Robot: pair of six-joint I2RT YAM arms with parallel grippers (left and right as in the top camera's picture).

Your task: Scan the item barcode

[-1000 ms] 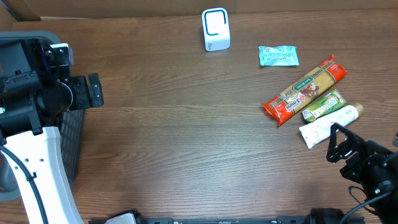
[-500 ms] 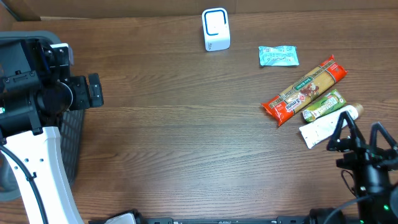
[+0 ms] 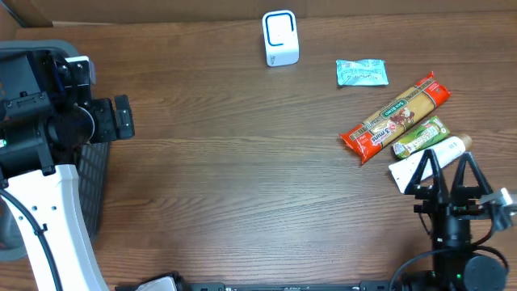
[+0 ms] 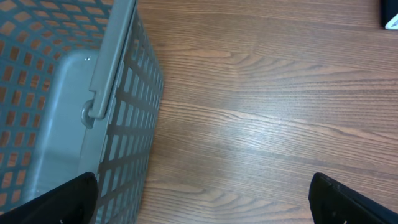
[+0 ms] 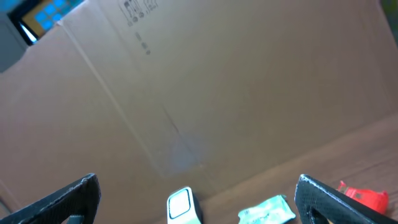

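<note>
Several items lie at the right of the table: a teal packet (image 3: pixel 361 72), a red pasta pack (image 3: pixel 394 118), a green pouch (image 3: pixel 419 137) and a white tube (image 3: pixel 418 167). The white barcode scanner (image 3: pixel 280 38) stands at the back centre. My right gripper (image 3: pixel 447 171) is open and empty above the near end of the white tube. It points toward the back wall. Its wrist view shows the scanner (image 5: pixel 183 206), the teal packet (image 5: pixel 267 212) and the red pack (image 5: pixel 364 196) between the fingers (image 5: pixel 339 198). My left gripper (image 4: pixel 202 200) is open and empty over the basket's edge.
A grey mesh basket (image 3: pixel 94 184) stands at the left edge under the left arm, its rim (image 4: pixel 112 68) in the left wrist view. A brown cardboard wall (image 5: pixel 217 81) runs along the table's back.
The right arm has swung round, and its open gripper now points at the back wall over the white tube. The left arm has not moved.
</note>
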